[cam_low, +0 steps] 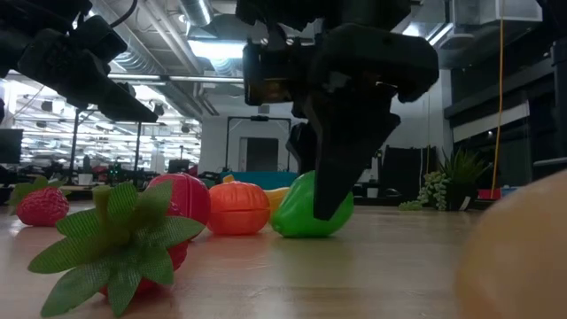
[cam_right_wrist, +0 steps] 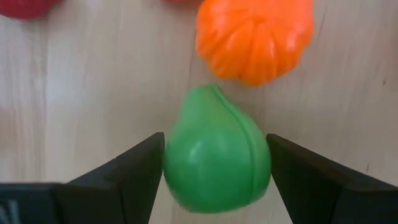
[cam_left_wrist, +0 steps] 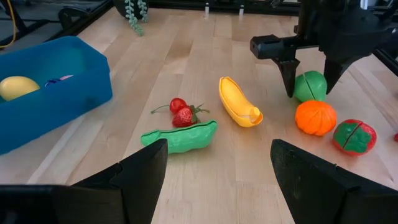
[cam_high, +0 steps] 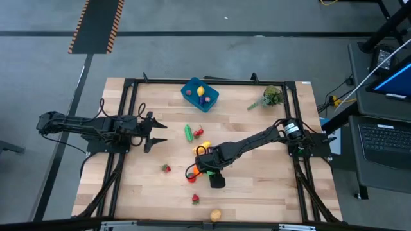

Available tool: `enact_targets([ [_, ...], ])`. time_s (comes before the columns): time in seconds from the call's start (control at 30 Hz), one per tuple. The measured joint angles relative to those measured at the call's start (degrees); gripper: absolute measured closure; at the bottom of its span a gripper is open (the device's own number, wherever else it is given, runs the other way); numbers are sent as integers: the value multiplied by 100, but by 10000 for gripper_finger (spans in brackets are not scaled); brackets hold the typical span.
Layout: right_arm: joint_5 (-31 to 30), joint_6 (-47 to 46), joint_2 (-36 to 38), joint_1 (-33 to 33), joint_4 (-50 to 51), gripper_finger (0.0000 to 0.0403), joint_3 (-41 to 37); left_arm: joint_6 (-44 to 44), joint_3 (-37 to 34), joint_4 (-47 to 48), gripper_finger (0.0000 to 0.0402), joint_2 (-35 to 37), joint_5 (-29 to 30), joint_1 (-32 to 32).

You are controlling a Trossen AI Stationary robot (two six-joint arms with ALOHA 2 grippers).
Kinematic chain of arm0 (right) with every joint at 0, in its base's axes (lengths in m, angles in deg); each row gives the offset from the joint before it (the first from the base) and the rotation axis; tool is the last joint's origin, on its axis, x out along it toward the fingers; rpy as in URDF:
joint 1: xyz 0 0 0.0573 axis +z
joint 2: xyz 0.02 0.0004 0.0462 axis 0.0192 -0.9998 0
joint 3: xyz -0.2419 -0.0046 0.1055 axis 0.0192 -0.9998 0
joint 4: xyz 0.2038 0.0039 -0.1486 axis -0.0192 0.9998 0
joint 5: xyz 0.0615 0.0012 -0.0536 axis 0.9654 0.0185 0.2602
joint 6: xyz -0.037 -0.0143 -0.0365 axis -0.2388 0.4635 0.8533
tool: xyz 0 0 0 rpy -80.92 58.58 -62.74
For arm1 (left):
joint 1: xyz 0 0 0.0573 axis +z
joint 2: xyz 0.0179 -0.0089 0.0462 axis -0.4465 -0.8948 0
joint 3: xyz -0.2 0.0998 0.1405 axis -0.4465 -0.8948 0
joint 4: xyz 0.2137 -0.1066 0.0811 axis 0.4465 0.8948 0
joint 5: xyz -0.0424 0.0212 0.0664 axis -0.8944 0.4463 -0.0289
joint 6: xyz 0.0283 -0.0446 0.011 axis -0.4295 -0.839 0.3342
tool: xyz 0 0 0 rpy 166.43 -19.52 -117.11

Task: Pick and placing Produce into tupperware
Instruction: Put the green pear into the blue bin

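Observation:
My right gripper [cam_right_wrist: 214,180] points down near the table's middle, open. Its fingers stand on either side of a green toy fruit [cam_right_wrist: 217,152] that lies on the wood, with an orange toy fruit [cam_right_wrist: 255,37] right beside it. The blue tupperware [cam_high: 212,101] stands at the far middle with a yellow piece [cam_high: 200,92] and three other small pieces inside. A green pea pod [cam_left_wrist: 180,137], strawberries [cam_left_wrist: 181,114] and a yellow banana [cam_left_wrist: 239,102] lie between the tupperware and my right gripper. My left gripper [cam_high: 160,133] waits open at the left, above the table. My right gripper comes at the green fruit from above, one finger [cam_right_wrist: 134,171] at each of its two sides [cam_right_wrist: 174,162]. The fruit rests on the table. Whether the fingers touch it I cannot tell.
A red and green toy fruit [cam_left_wrist: 354,137] lies beside the orange one. One strawberry [cam_high: 166,168], another [cam_high: 195,199] and a tan piece [cam_high: 216,215] lie toward the near edge. A leafy sprig [cam_high: 270,97] lies at the far right. Black rails [cam_high: 128,115] frame the table.

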Motion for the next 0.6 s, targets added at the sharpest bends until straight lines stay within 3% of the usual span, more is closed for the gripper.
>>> enact_targets([
  [0.6,-24,-7,-151,-2,-133,125,9,24,0,1,123,0,0,0],
])
